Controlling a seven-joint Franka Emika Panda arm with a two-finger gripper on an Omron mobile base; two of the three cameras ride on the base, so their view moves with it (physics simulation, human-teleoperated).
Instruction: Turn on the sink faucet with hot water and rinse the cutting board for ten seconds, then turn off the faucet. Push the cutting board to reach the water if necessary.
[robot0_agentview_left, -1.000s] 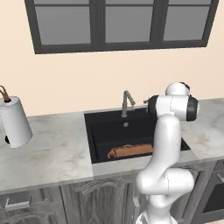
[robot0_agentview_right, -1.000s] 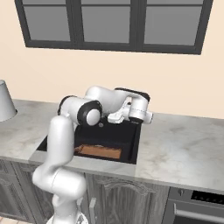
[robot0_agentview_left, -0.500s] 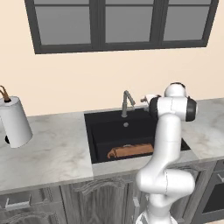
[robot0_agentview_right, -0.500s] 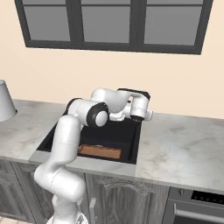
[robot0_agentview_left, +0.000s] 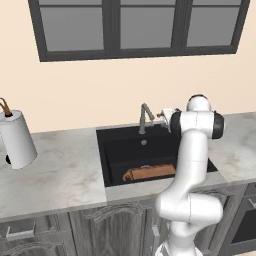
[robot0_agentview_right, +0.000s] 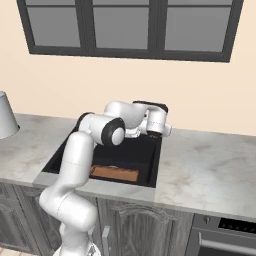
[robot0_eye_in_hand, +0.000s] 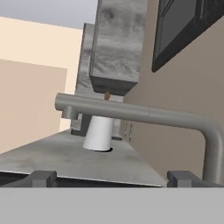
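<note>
The hand (robot0_agentview_left: 164, 114) sits just right of the slim grey metal faucet (robot0_agentview_left: 145, 116), fingers spread and holding nothing. No water runs. The orange-brown wooden cutting board (robot0_agentview_left: 149, 173) lies at the near side of the black basin (robot0_agentview_left: 112, 150). Next, I judge, nudge the lever toward hot.

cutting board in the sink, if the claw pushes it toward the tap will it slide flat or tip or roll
The cutting board looks like a flat wooden slab lying on the floor of the sink, so it will probably slide rather than roll or tip. It seems stiff, unlikely to bend. A push near one end may swivel it, since it is long.
</note>
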